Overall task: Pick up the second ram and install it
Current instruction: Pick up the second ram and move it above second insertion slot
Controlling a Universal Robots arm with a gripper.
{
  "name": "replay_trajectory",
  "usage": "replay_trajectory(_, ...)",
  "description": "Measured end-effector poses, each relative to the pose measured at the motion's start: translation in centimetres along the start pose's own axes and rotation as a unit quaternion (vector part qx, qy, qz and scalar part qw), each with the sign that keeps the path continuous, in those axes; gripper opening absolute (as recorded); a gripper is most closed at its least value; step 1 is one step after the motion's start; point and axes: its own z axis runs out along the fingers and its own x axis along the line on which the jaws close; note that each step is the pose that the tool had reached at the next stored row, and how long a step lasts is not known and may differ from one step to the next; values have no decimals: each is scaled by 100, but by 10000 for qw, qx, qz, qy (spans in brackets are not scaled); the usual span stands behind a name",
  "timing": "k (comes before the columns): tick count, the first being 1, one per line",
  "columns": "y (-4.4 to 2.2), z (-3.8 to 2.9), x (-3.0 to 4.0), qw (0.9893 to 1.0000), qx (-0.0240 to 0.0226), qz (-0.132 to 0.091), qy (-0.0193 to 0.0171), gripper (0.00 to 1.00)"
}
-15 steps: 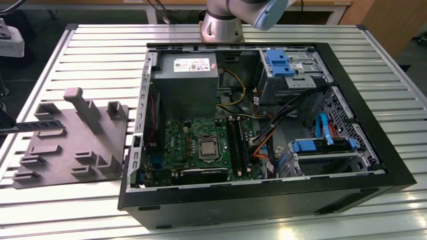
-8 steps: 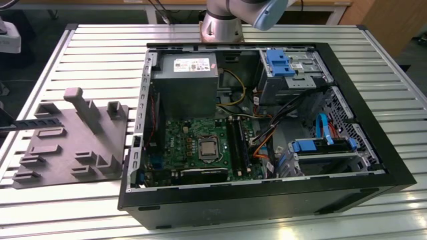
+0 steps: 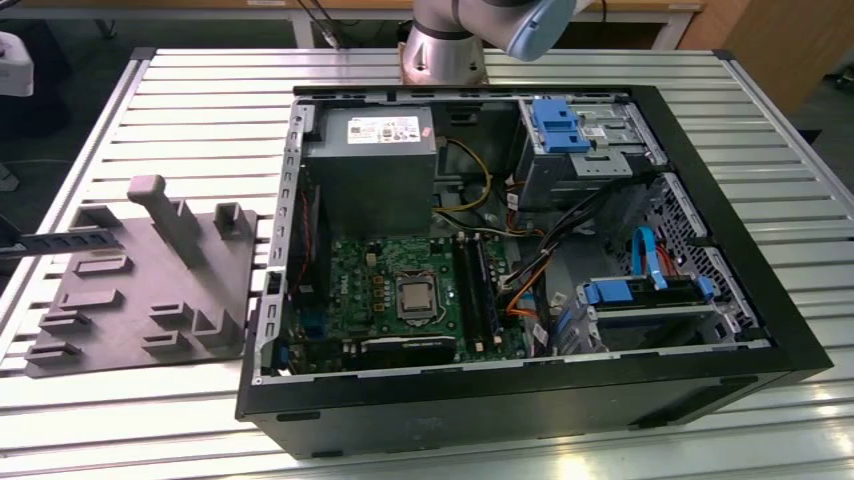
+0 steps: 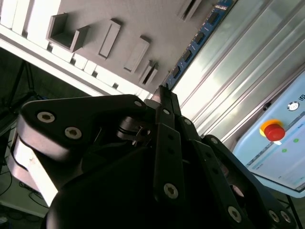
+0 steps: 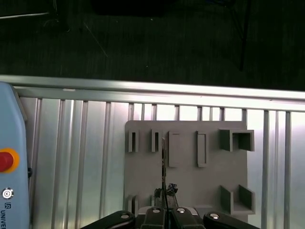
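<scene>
The second ram is a thin dark stick on its long edge at the far corner of the grey fixture plate, running off the exterior view's left. In the first wrist view the ram is an edge-on line over the plate, its near end between the black fingers of my gripper. In the second wrist view the blue-green ram stretches away from the closed fingertips of the gripper. Whether it sits in its holder or hangs just above it, I cannot tell.
An open black computer case lies at the exterior view's right, with a green motherboard, its long black slots and a grey power-supply box. The plate carries raised brackets and a post. A pendant with a red button lies beside it.
</scene>
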Motion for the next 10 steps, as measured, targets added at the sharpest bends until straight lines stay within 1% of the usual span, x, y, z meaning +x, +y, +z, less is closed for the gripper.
replay_trajectory(10,8,-83,-4,10000,7,0,0,11)
